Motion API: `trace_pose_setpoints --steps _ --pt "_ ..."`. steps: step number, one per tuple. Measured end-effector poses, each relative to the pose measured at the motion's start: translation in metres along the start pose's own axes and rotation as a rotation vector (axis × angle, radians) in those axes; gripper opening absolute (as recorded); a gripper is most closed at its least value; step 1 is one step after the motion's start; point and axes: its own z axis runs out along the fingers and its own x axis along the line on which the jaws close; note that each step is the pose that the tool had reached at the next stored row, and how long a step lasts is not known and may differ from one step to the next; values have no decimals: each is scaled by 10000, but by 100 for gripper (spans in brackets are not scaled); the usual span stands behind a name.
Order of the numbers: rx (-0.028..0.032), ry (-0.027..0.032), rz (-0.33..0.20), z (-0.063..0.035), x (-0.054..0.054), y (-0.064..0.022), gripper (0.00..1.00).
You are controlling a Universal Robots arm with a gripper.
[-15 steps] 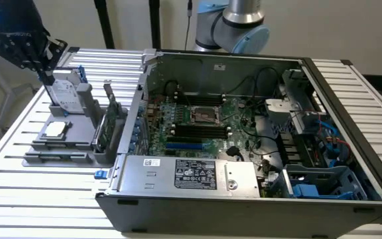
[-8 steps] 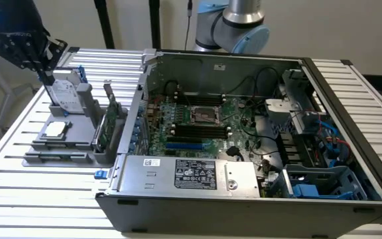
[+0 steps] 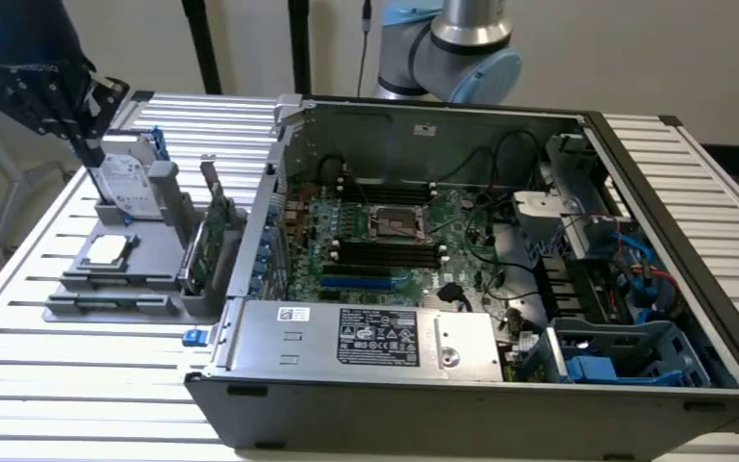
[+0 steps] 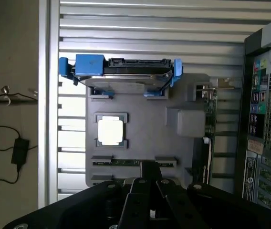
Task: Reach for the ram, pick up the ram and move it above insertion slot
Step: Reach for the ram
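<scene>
Your claw (image 3: 91,154) hangs over the gray parts tray (image 3: 151,303) and carries nothing. Its fingers look pressed together into one narrow tip. In the wrist view the claw (image 4: 148,165) tip lines up right over the ram (image 4: 121,162). It doesn't touch it.

The ram is a thin dark green stick lying on edge in the tray (image 4: 145,131). It sits between two small holders at the end of the tray opposite the hard drive (image 4: 128,76).

The hard drive (image 3: 126,178) stands upright in blue brackets at one end of the tray. The square processor chip (image 4: 110,131) sits in the tray between the hard drive and the ram; it also shows in the exterior view (image 3: 107,248). The broader green card (image 3: 213,217) stands on edge along the tray side facing the computer case (image 3: 344,414).

The case lies open just beside the tray on the slatted metal desk (image 3: 74,385). Its motherboard (image 3: 466,217) is exposed, and the black memory slots (image 3: 389,253) are well apart from the claw.
</scene>
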Motion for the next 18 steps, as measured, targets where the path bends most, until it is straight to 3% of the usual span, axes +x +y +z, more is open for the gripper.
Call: trace_pose_setpoints --steps 10,15,18 --pt "0 4 0 13 16 -436 11" --pt "-1 3 -1 22 88 -552 11" --pt "-1 2 -3 23 147 -573 11"
